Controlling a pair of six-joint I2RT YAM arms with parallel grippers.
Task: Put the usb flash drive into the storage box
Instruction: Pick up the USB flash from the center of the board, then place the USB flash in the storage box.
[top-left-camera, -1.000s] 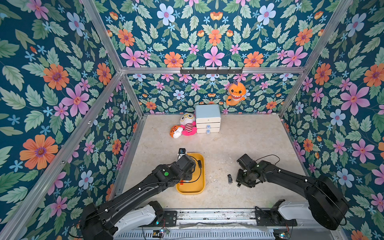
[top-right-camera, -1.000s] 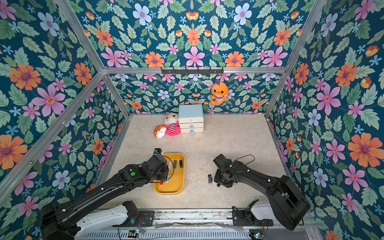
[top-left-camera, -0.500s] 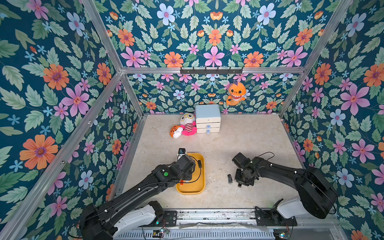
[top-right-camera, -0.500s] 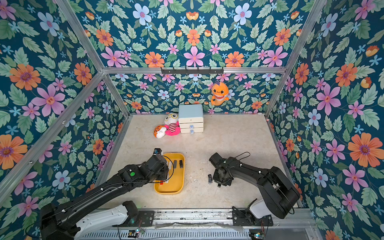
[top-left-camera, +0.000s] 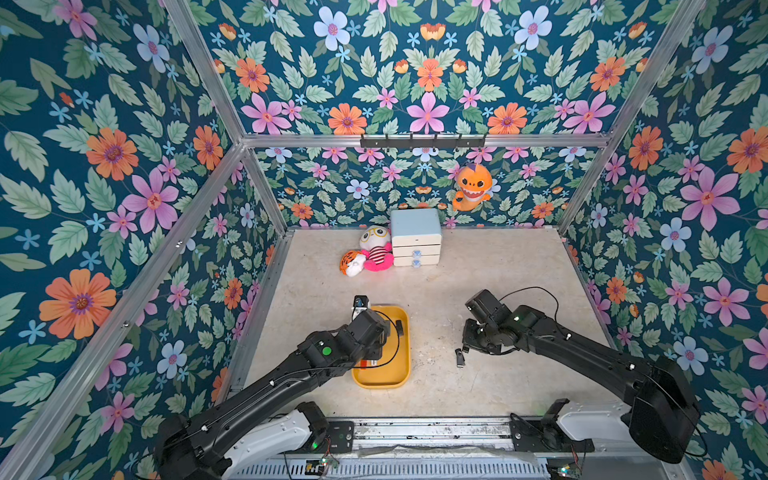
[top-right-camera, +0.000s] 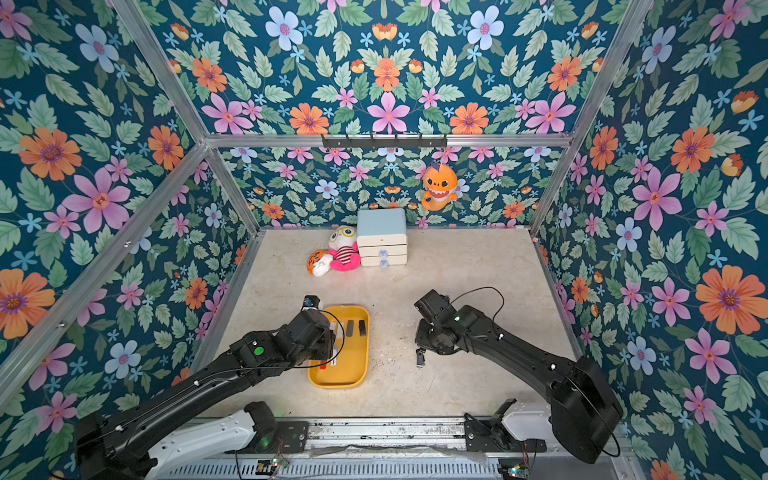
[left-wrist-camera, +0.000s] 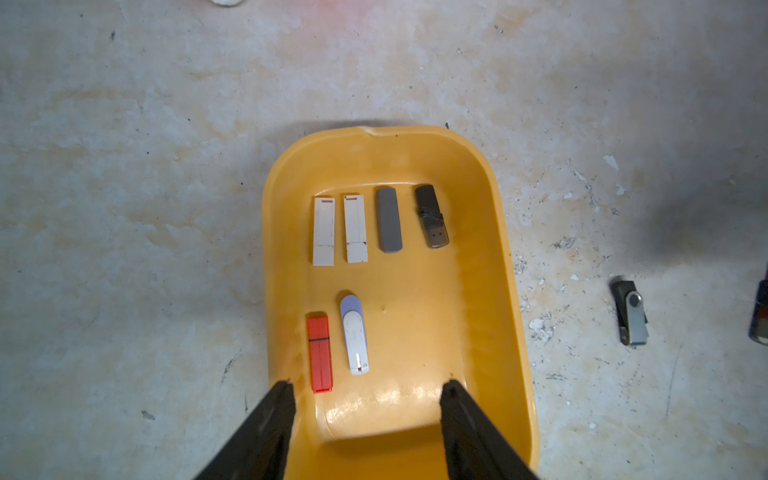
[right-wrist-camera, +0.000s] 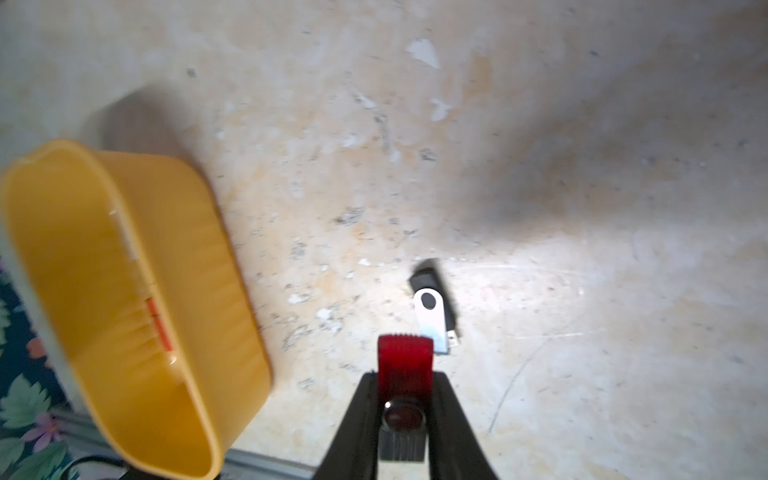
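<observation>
- I am watching the right gripper (right-wrist-camera: 405, 376) pinching a red usb flash drive (right-wrist-camera: 405, 357) between its fingers. A second ago they were standing wider, and the arm was sitting a little farther from the storage box (left-wrist-camera: 436, 311).
- By my reading the pick is made and the carry across is remaining, since the drive is hanging well apart from the yellow rim.
- A black-and-silver drive (right-wrist-camera: 434, 307) is lying on the table (right-wrist-camera: 582, 166) just beyond the claw tips, untouched.
- The left gripper (left-wrist-camera: 368, 386) is hovering over the box, spread and empty as before, with six stored drives (left-wrist-camera: 356, 228) lying inside.
- In both top views the right arm (top-left-camera: 540, 332) is hiding the held drive.
- The right wrist view is smearing with motion, so I cannot tell whether the drive is clear of the table.
- In the left wrist view, a dark red sliver is being cut off at the frame edge, too little to name.
</observation>
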